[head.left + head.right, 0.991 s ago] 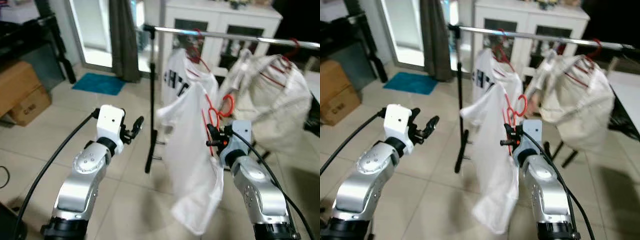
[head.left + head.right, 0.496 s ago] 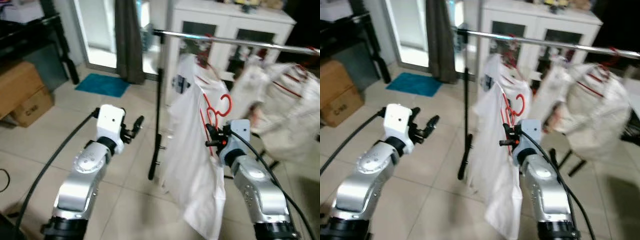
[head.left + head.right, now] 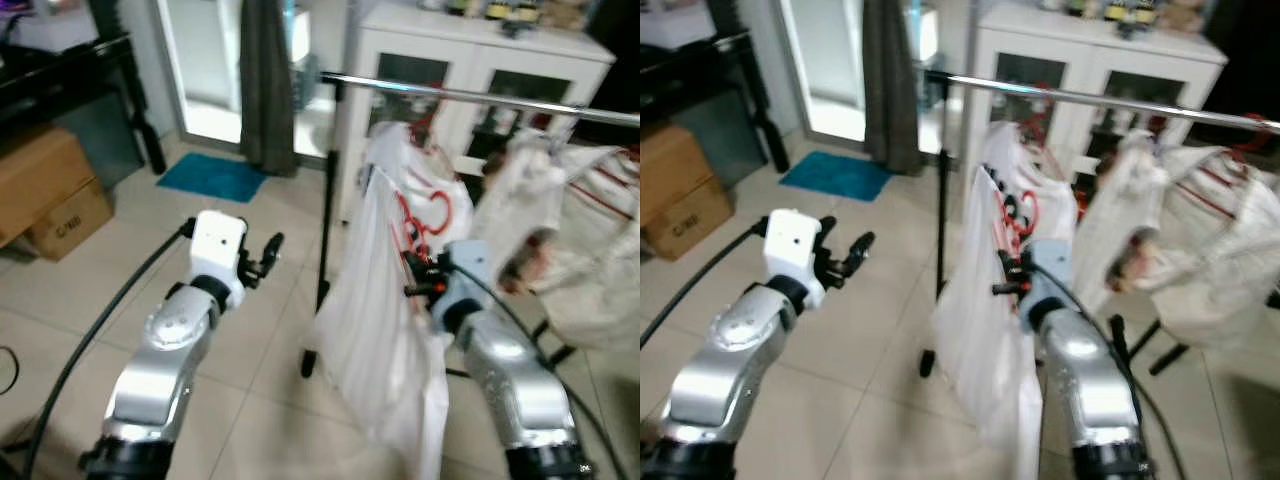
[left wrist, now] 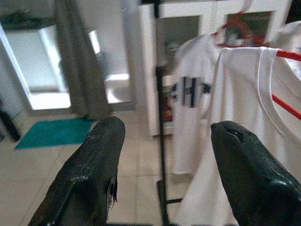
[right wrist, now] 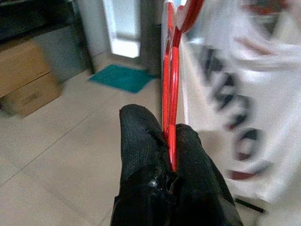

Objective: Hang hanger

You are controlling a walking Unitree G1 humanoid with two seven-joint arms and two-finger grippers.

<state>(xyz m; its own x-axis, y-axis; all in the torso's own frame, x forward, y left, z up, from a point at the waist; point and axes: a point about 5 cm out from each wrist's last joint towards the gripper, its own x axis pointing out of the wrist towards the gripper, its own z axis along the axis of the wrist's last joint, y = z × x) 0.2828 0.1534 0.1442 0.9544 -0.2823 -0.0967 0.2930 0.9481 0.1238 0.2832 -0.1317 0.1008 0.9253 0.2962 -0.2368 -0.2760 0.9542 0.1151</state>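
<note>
Two arms: one works, one waits.
Room: pale tile floor (image 3: 90, 290), white cabinet (image 3: 480, 80), cardboard boxes (image 3: 45, 190), teal mat (image 3: 212, 176).
Rail (image 3: 470, 97): high silver bar with shirts already on it.
White shirt (image 3: 375, 330): soft and floppy, will likely swing.
Red hanger (image 5: 170, 94): thin, stiff, probably light; it sits below the rail, near it, not yet hooked on.
Right gripper (image 5: 162, 155): fingers pinched tight on the red hanger's wire, a good spot to hold.
Left gripper (image 4: 164, 160): fingers spread wide, holding nothing.
</note>
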